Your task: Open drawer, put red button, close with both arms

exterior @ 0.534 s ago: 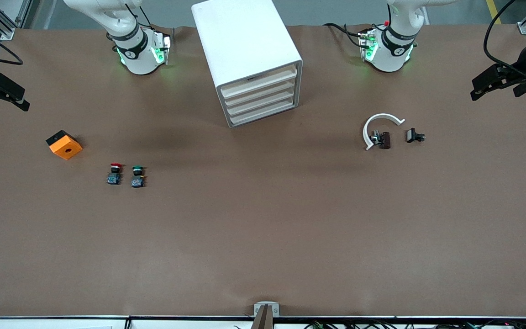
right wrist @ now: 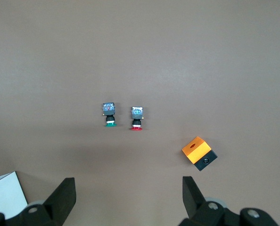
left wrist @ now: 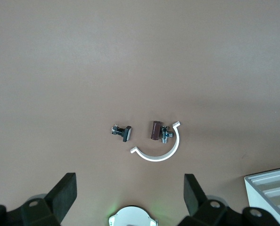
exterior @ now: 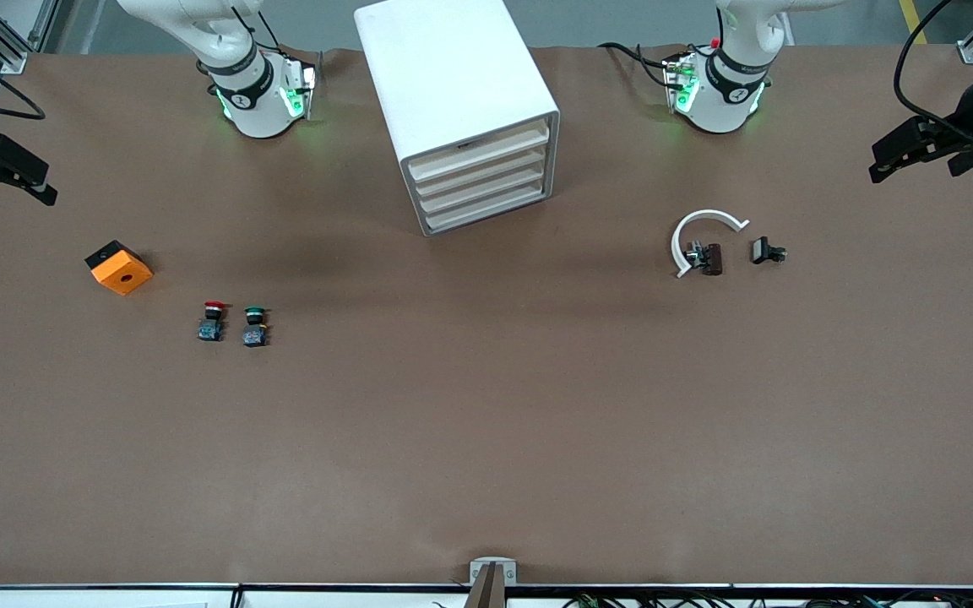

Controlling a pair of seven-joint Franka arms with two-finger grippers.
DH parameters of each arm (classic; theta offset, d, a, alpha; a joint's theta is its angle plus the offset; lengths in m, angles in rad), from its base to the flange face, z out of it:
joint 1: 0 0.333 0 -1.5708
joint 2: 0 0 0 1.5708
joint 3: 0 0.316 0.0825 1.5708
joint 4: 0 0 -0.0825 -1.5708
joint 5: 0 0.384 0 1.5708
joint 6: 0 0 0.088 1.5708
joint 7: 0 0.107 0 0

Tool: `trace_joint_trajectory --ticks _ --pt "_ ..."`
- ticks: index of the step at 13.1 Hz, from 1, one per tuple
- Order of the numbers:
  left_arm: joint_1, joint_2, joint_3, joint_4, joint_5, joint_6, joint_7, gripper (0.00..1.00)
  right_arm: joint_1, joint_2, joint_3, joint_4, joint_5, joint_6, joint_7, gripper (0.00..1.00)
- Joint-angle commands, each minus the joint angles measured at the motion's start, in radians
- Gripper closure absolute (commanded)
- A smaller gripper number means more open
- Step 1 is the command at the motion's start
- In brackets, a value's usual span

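The white cabinet (exterior: pixel 453 84) stands at the table's middle near the arm bases, its four cream drawer fronts (exterior: pixel 480 175) all shut. The red button (exterior: pixel 214 321) stands toward the right arm's end, beside its green twin (exterior: pixel 254 326). It also shows in the right wrist view as the red button (right wrist: pixel 136 117). My right gripper (exterior: pixel 5 173) hangs open and empty high over that end of the table; its fingertips (right wrist: pixel 64 195) are wide apart. My left gripper (exterior: pixel 913 152) hangs open and empty over the left arm's end, its fingertips (left wrist: pixel 67 193) spread.
An orange cube (exterior: pixel 118 267) with a hole lies beside the buttons, farther from the front camera. A white ring clip (exterior: pixel 702 236), a brown part (exterior: pixel 710 258) and a small black part (exterior: pixel 765 251) lie toward the left arm's end.
Both grippers have shifted only very slightly. Nothing on the table has moved.
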Motion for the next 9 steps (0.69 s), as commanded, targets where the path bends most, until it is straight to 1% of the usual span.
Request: trace_joint_trajectory --ticks 1,4,6,8,9 --pt "0.004 0.031 0.0 0.03 0.017 -0.021 0.021 0.0 0.003 0.006 -0.004 0.023 0.007 -0.014 -0.005 0.0" --pt "-0.01 0.103 -0.006 0.035 0.017 -0.02 0.012 0.0 0.003 0.006 -0.004 0.027 0.005 -0.014 -0.005 0.0" --pt "-0.016 0.182 -0.012 0.041 0.0 -0.012 0.001 0.0 0.001 0.006 -0.004 0.027 0.005 -0.014 -0.005 0.0" --pt "-0.027 0.285 -0.035 0.08 -0.026 -0.004 -0.087 0.0 0.001 0.006 -0.005 0.027 0.005 -0.014 -0.005 0.0" --pt "-0.036 0.325 -0.052 0.099 -0.037 -0.004 -0.188 0.0 0.001 0.006 -0.005 0.027 0.005 -0.014 -0.005 0.0"
